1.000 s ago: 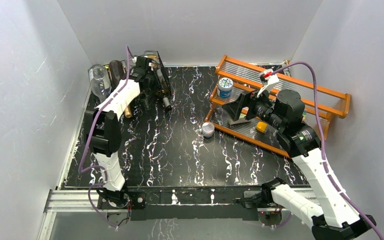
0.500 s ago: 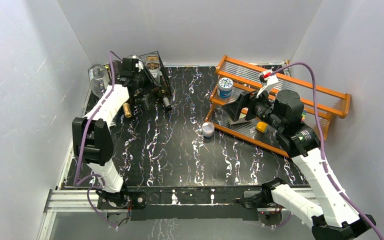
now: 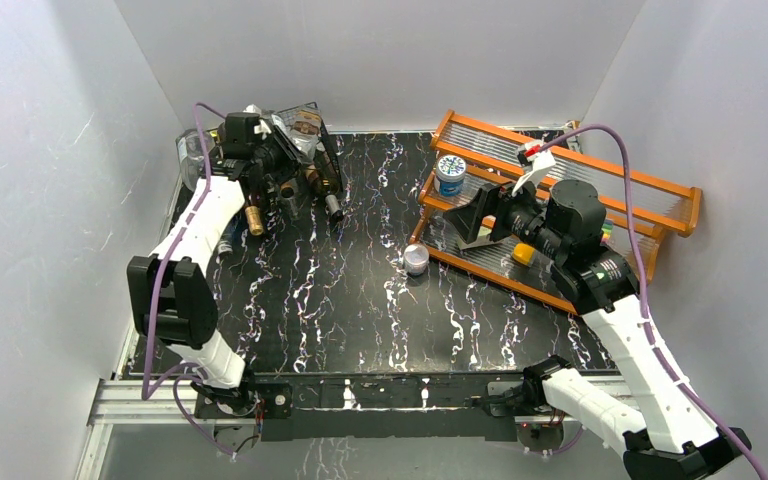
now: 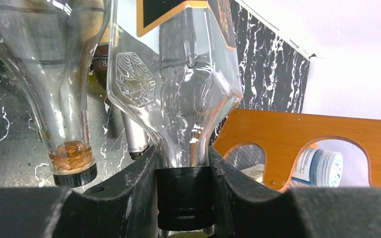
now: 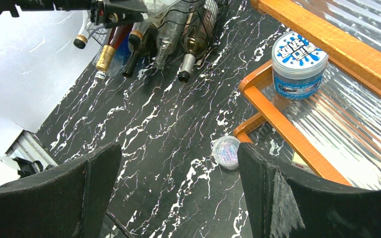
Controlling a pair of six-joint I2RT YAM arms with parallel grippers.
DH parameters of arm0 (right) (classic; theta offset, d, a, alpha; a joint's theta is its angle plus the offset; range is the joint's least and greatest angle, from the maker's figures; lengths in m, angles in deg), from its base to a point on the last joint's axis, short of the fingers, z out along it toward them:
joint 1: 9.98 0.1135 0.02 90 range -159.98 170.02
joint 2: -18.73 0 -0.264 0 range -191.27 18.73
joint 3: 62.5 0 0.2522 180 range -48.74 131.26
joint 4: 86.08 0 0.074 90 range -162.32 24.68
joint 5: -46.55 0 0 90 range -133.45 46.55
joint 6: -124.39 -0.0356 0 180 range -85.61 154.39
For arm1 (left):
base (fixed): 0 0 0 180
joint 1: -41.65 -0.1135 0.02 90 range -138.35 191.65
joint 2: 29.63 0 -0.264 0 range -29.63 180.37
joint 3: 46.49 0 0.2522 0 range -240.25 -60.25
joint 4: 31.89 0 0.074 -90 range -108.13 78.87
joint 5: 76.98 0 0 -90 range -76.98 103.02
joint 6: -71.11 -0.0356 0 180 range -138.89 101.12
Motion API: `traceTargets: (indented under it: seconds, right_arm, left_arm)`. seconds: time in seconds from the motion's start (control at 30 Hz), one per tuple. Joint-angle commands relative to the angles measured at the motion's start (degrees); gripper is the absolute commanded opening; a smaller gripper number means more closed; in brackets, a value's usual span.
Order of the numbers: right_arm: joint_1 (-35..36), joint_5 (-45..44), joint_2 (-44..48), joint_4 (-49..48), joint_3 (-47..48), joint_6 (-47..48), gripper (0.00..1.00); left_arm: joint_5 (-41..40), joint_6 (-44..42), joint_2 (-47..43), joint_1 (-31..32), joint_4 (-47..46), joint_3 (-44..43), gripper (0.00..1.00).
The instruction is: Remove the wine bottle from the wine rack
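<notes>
Fingers (image 4: 139,198) of the left gripper (image 4: 184,203) are clamped on the black cap of the wine bottle (image 4: 178,89), one pad on each side of it. The bottle is clear glass with an embossed crest on its shoulder and a black label edged in orange. From the top view it sits at the far left corner of the desk (image 3: 360,310), lifted and tilted at the top of the wine rack (image 3: 328,165), a black wire frame. Whether its body is free of the wires cannot be told.

Just beside it in the left wrist view hangs a second clear bottle (image 4: 54,74) with amber residue in its neck and a black cap. Lower in the rack, a gold-capped bottle (image 3: 254,220) and a silver-capped bottle (image 3: 333,208) point their necks out toward the near side.

The right gripper (image 5: 178,193) hovers well apart from all this, its fingers spread wide with nothing between them. It hangs over the near edge of the orange shelf (image 3: 600,190), which carries a blue tub (image 5: 297,62). A small round jar (image 5: 226,152) stands on the desk just beside the shelf's corner.
</notes>
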Motion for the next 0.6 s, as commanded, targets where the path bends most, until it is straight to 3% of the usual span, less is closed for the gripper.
traceTargets:
  seconds: [0.0, 0.3, 0.57]
  right_arm:
    - [-0.17, 0.47, 0.13, -2.96, -0.34, -0.48, 0.98]
    - [-0.22, 0.71, -0.26, -3.35, -0.96, -0.71, 0.98]
    - [-0.18, 1.22, -0.79, -4.05, -1.18, -1.04, 0.98]
  left_arm:
    - [7.27, 1.33, -6.72, -0.24, -9.85, -0.33, 0.00]
    - [9.03, 3.64, -8.81, -1.22, -11.21, 0.87, 0.00]
    - [13.40, 9.16, -11.92, -2.94, -19.44, 7.03, 0.00]
